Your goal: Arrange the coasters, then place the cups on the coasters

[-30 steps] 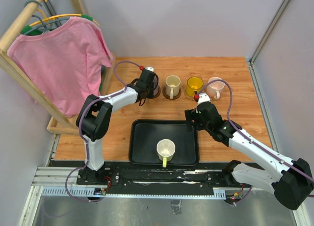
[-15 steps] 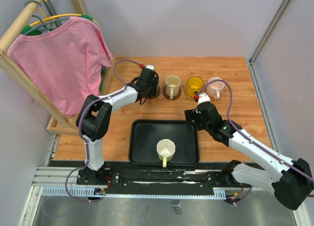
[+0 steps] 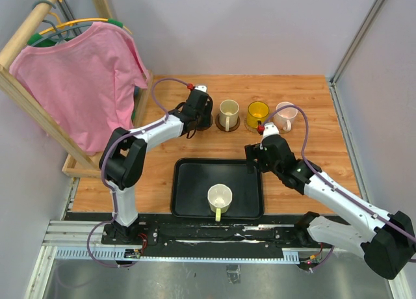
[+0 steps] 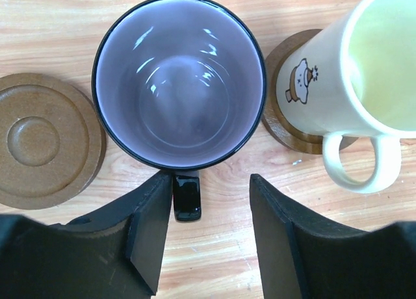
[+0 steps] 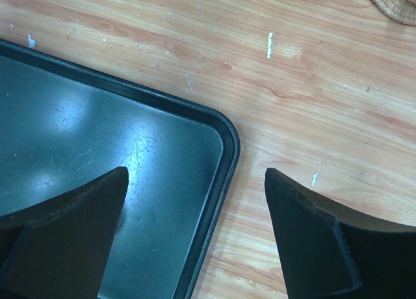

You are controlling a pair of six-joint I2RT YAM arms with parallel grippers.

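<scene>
The grey-lilac cup [image 4: 179,84] stands upright on a brown coaster, its dark handle [image 4: 186,196] pointing back between the fingers of my open left gripper [image 4: 211,185], close to the left finger and not squeezed. In the top view this gripper [image 3: 197,116] hovers over that cup. An empty dark brown coaster [image 4: 45,149] lies to its left. The cream cup [image 4: 364,84] sits on a brown coaster [image 4: 283,120] to its right. Further right stand the amber cup [image 3: 257,113] and the pink cup [image 3: 284,116]. A white cup with a yellow handle [image 3: 220,198] sits in the tray. My right gripper [image 3: 255,157] is open and holds nothing.
The black tray [image 3: 188,195] lies near the arm bases; its far right corner [image 5: 224,149] is under my right gripper [image 5: 195,175]. Edges of two woven coasters [image 5: 396,3] show at the top of the right wrist view. A wooden rack with a pink shirt [image 3: 78,84] stands at the left.
My left gripper has opened and let go of the grey-lilac cup's handle, shifting slightly. The right arm has not moved.
</scene>
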